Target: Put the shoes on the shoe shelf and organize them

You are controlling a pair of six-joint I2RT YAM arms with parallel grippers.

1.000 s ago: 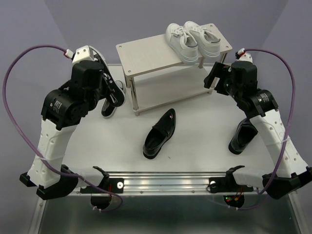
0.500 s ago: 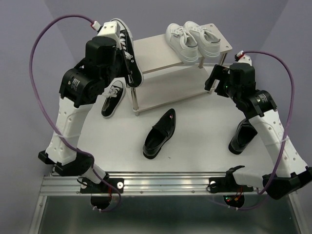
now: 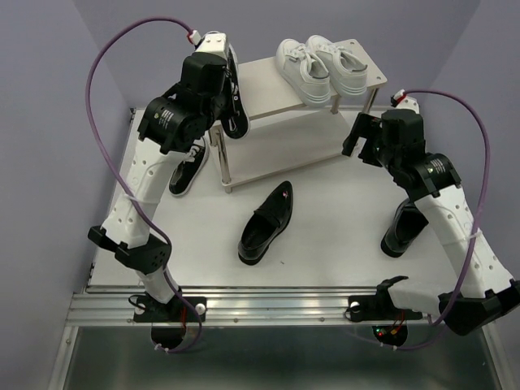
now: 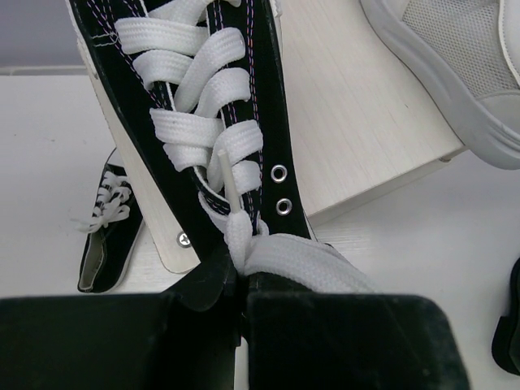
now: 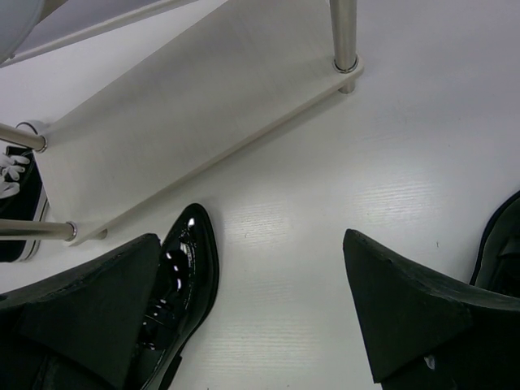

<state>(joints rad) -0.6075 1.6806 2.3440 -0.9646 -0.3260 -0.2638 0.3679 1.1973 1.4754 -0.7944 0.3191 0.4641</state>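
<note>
Canvas was what I had in the left claw (image 4: pixel 242 280): it was clenched on the black canvas sneaker (image 4: pixel 203 122), jaws pressed together on the tongue and a lace near the ankle opening. The sneaker hung over the left end of the shoe shelf (image 3: pixel 264 85), above the top board, toe pointing away from the wrist, not yet set down. I judged it light but soft. The upper folds under a pinch, so so thin a hold on fabric and lace could let the shoe swing or twist, and the lace could slide out. The rubber sole looked the stiffer part and should sit flat and grip the wood if lowered level.

At the right end of the shelf's top board the white sneakers (image 3: pixel 321 65) stood side by side. The second canvas sneaker (image 3: pixel 188 166) lay on the table just left of the shelf. One loafer (image 3: pixel 266 223) lay in front of the shelf, and the other loafer (image 3: pixel 404 227) lay off to its front right, under the right arm.

The right claw (image 5: pixel 252 276) was released, spread wide with nothing in it, high beside the shelf's right end. The loafers' glossy leather I took to be stiffer and slippery. I would take each by the wall of the opening at the heel, one finger inside, rather than across the shiny toe.
</note>
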